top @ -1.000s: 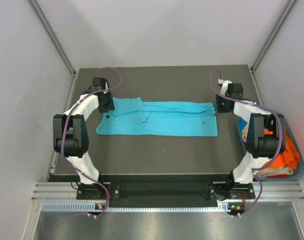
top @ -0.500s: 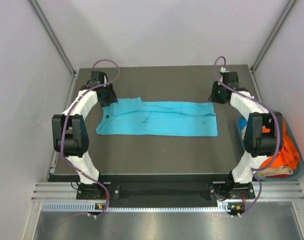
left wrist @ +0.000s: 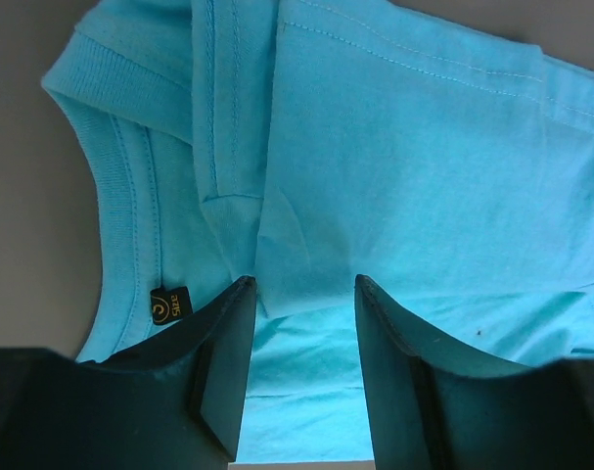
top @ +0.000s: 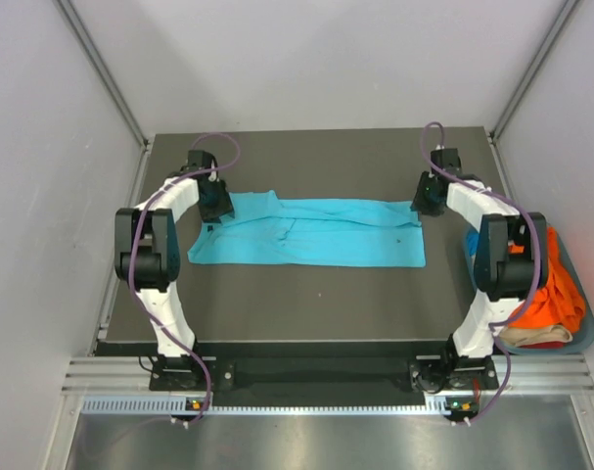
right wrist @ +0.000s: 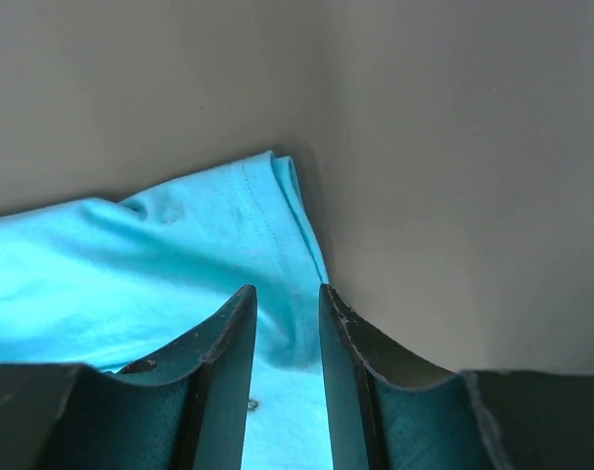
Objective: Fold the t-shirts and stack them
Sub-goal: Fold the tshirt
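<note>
Both arms had shifted slightly since the earlier frames, the left elbow swinging inward; the turquoise t-shirt [top: 321,235] kept its place, spread flat across the table [top: 316,313]. Left gripper [left wrist: 303,289]: fingers moderately parted, holding nothing, over the collar end. Right gripper [right wrist: 288,292]: fingers narrowly parted, holding nothing, over the shirt's far right corner. An orange t-shirt [top: 556,294] lay in the basket [top: 582,333] at right.

One turquoise shirt [top: 316,233] lies on the one table [top: 316,304]. One basket [top: 582,338] holds four visible shirts: one orange shirt [top: 556,294], one beige shirt [top: 531,336], one blue shirt and one red shirt. There are two arms, the left arm [top: 145,257] and the right arm [top: 507,257].
</note>
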Controlling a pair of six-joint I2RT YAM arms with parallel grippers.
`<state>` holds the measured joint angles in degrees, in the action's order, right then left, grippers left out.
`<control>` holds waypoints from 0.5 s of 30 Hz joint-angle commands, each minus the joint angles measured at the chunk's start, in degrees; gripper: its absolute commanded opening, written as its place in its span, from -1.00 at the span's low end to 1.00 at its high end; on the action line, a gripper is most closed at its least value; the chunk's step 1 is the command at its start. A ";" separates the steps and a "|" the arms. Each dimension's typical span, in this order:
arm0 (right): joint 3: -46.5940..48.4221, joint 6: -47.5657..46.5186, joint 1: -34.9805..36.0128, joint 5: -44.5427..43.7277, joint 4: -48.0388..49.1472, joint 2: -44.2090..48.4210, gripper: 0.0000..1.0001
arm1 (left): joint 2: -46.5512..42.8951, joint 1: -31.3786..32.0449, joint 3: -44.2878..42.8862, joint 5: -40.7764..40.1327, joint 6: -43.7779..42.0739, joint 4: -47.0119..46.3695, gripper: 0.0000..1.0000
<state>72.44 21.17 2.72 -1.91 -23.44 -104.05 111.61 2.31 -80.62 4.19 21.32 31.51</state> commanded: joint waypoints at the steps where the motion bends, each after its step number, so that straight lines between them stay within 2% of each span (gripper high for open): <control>1: -0.99 1.33 -0.17 -0.11 1.03 -0.72 -0.35 | 0.45 -0.11 -0.76 -0.41 -0.05 -1.10 0.00; 3: -1.86 1.24 -0.17 0.07 1.12 -0.98 -0.37 | 0.54 -0.11 -1.21 -0.14 -0.23 -1.36 -0.07; 6: -3.44 1.59 -0.26 0.77 1.82 -1.15 -0.38 | 0.80 -0.11 -1.82 -0.40 -0.67 -1.01 -0.45; 7: -3.71 1.68 -0.17 0.77 2.08 -1.16 -0.38 | 0.89 -0.11 -1.91 -0.41 -0.84 -0.92 -0.70; 9: -4.41 1.77 -0.26 0.95 2.35 -1.33 -0.39 | 1.15 -0.11 -2.35 -0.76 -1.11 -0.31 -0.94; 10: -4.50 1.77 -0.26 0.95 2.43 -1.42 -0.40 | 1.15 -0.02 -2.52 -0.93 -1.45 0.30 -1.00; 13: -4.68 1.60 -0.79 0.68 2.70 -1.77 -0.53 | 0.98 -0.11 -3.31 -2.07 -2.07 1.45 -1.00; 15: -4.51 0.81 -0.88 0.33 3.40 -1.95 -0.81 | 0.36 -0.11 -3.58 -3.65 -2.51 1.98 -1.00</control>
<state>67.83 22.17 2.44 -1.23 -23.00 -105.67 112.18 2.31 -81.71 2.92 20.12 31.94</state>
